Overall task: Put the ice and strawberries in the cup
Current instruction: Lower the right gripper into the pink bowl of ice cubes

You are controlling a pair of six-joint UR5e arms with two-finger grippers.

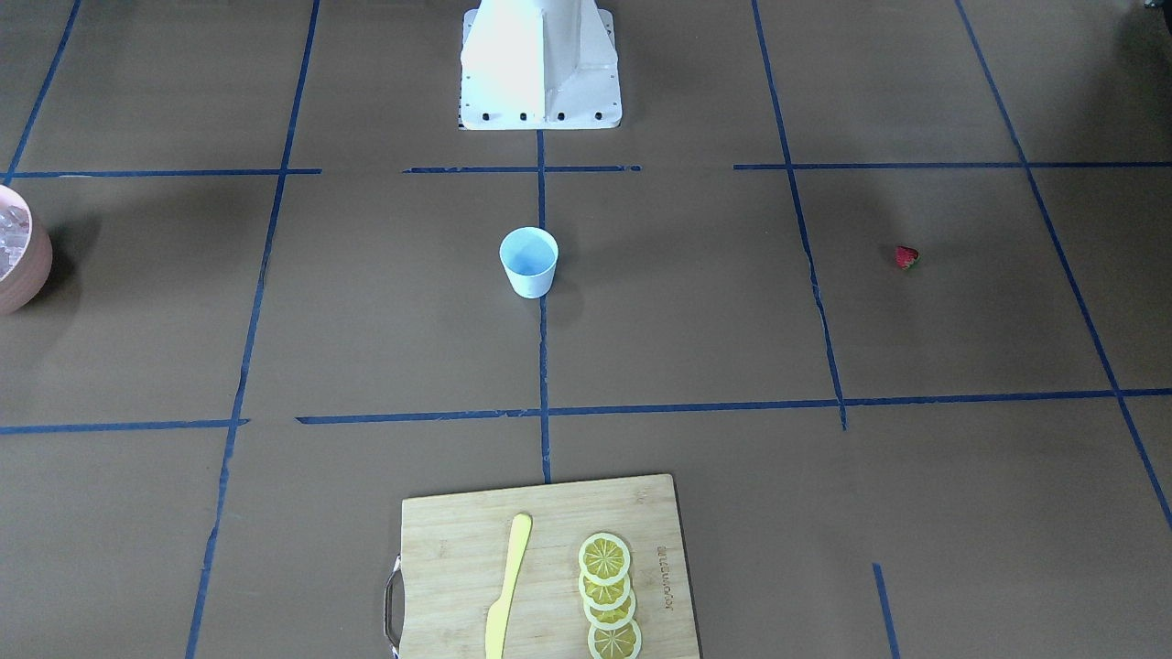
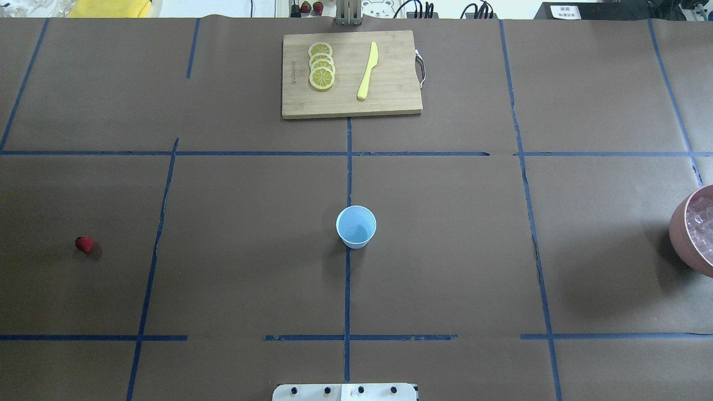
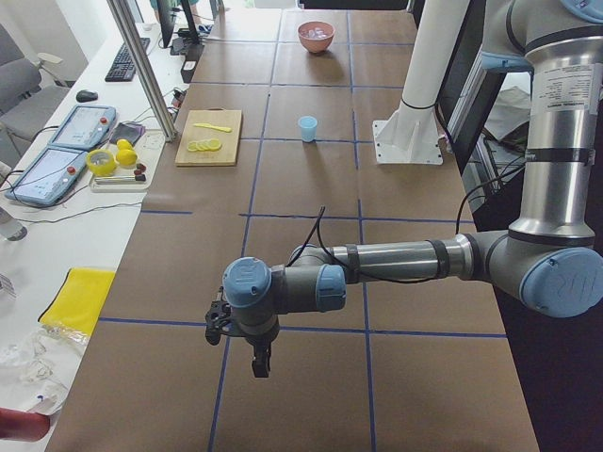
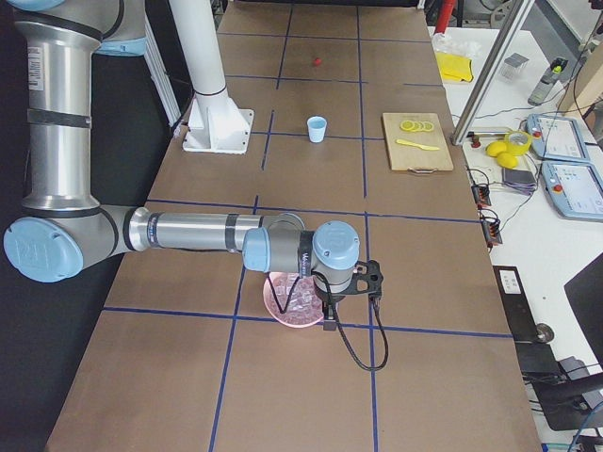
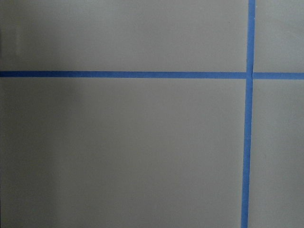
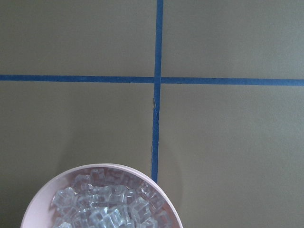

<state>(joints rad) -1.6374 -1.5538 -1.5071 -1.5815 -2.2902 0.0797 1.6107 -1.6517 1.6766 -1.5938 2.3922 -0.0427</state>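
Where blue tape (image 5: 123, 74) grids the brown table (image 2: 250, 250), the cup (image 2: 356, 226) stands upright.

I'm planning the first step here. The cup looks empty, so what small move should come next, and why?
Probably shift the right gripper over the middle of the bowl and lower it toward the ice. The cup is empty, the right wrist view catches the bowl only at its bottom edge, and that gripper hangs near the bowl's rim.

Even light, soft shadows, blown-out glare on robot base (image 1: 540, 64)
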